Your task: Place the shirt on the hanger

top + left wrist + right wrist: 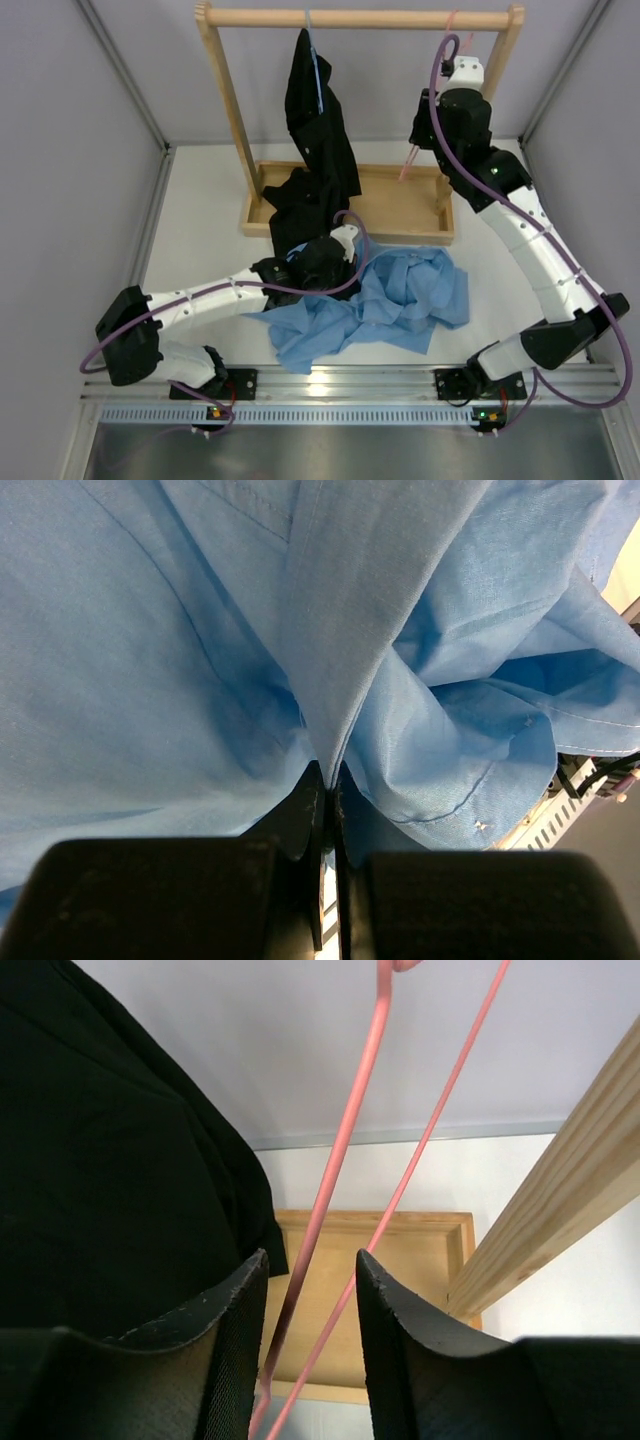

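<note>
Top external view: shirt (pixel 410 290) crumpled in a heap on the surface (pixel 200 220), just in front of the wooden rack (pixel 360 18) and its base tray.
Left gripper (pixel 328 780): closed tight on a fold of the shirt at the heap's upper left edge; blue fabric across nearly all of the left wrist view.
Right gripper (pixel 312 1280): raised at the rack's right end, jaws parted, both wires of the hanger (pixel 345 1140) running between them; gap visible beside the left wire.
Hanger: pink, hung from the rail near the right post, well apart from the shirt.
Black garment (pixel 320 120): on a blue hanger (pixel 316 70) at mid-rail, lower end draped onto the base tray.
</note>
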